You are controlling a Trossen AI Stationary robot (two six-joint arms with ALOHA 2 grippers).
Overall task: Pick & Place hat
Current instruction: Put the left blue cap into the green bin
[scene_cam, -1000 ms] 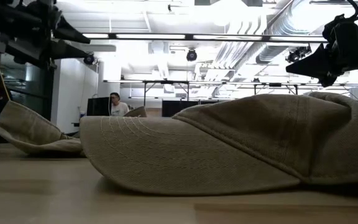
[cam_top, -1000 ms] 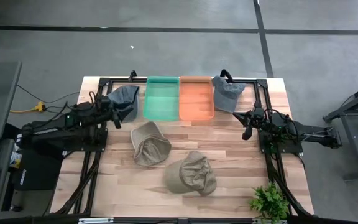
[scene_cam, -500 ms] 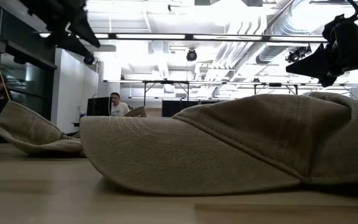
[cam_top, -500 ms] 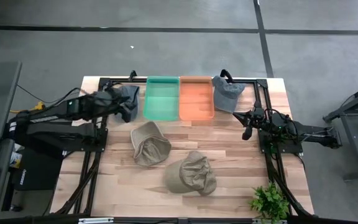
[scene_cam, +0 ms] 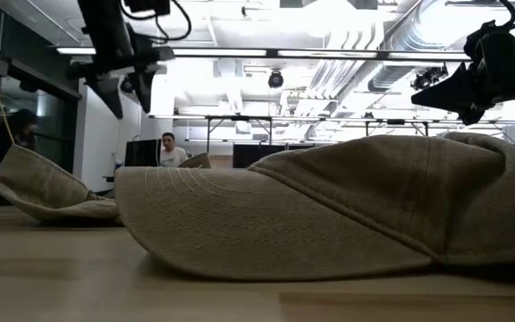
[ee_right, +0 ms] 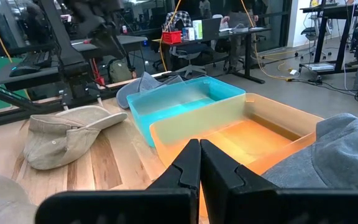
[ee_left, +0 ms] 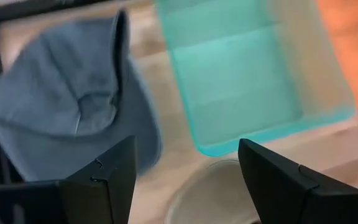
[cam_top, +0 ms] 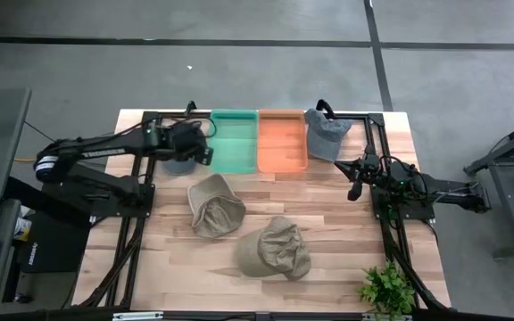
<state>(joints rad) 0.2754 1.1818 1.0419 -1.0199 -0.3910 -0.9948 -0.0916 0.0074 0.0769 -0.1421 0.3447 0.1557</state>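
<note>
Above the blue hat, left gripper hovers, fingers apart.

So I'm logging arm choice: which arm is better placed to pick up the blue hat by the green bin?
Probably the left. Its open gripper hovers over the blue hat beside the green bin; the right gripper, shut, waits across the table.

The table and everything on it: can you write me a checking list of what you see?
Surface: wooden table, slatted.
Job's things: two tan hats mid-table; blue hat beside green bin; grey hat beside orange bin.
Clutter: small plant at a corner.
Claws: left claw open above blue hat; right claw shut, waiting at its side.
Cables: yellow cord off the table.
Surroundings: person far behind.
</note>
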